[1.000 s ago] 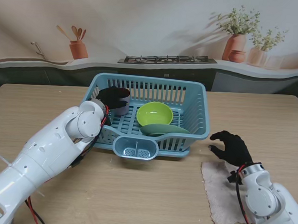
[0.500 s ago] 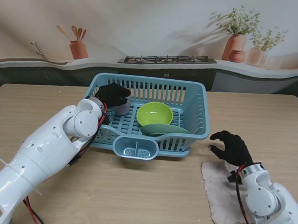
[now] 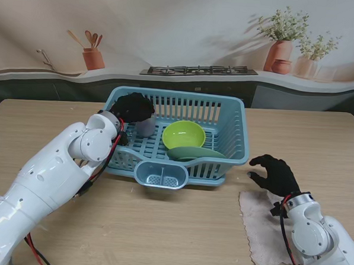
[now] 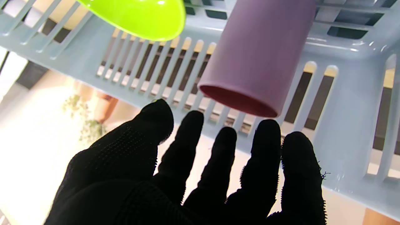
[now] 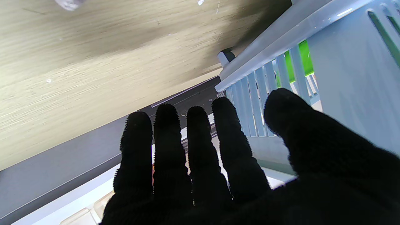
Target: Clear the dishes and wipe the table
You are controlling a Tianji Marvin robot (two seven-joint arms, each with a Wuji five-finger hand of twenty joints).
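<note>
A light blue dish basket [image 3: 237, 121] stands mid-table and holds a lime green bowl [image 3: 184, 134], a green plate [image 3: 195, 152] and a mauve cup [image 3: 145, 127]. My left hand [image 3: 132, 107] hovers over the basket's left back corner, open and just above the cup. In the left wrist view the cup [image 4: 256, 56] stands free of my spread fingers [image 4: 187, 150], with the bowl [image 4: 137, 15] beside it. My right hand [image 3: 274, 175] is open above the table, right of the basket, at the far edge of a beige cloth [image 3: 262, 223]. The right wrist view shows my empty fingers [image 5: 200, 147] beside the basket wall [image 5: 343, 62].
The basket's cutlery pocket [image 3: 162, 174] juts toward me. A counter with a stove [image 3: 198, 69], a utensil pot [image 3: 93, 58] and potted plants [image 3: 282, 49] lies beyond the table's far edge. Small crumbs [image 5: 67, 3] dot the wood.
My left hand has risen a little above the mauve cup at the basket's far left corner. The cup still stands in the basket. The right hand has not moved.
</note>
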